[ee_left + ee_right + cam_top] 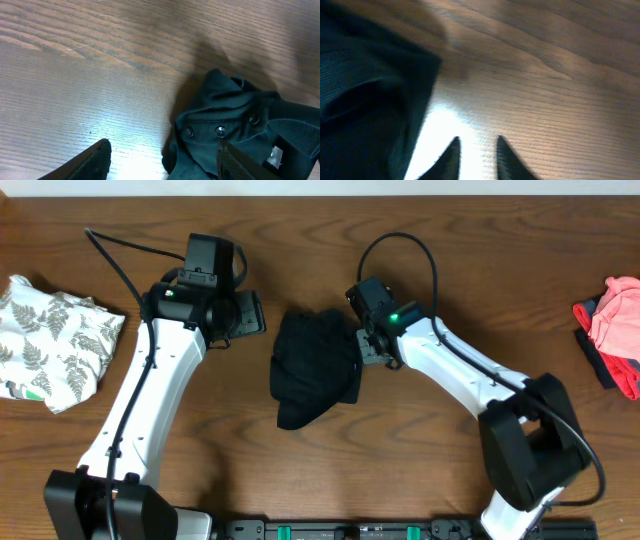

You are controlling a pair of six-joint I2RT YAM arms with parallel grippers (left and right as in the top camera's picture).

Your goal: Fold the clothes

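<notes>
On the table (300, 240), a black garment (315, 370) lies bunched.

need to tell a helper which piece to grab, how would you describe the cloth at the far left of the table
On the wooden table, look at the far left edge in the overhead view. A crumpled garment lies there. It alone is white with a grey fern-leaf print; the middle garment is black and the right-edge pile is pink.

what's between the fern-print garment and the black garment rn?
Only the left arm, its white link crossing over the bare wooden table between the fern-print garment and the black garment. The overhead view shows it.
</notes>
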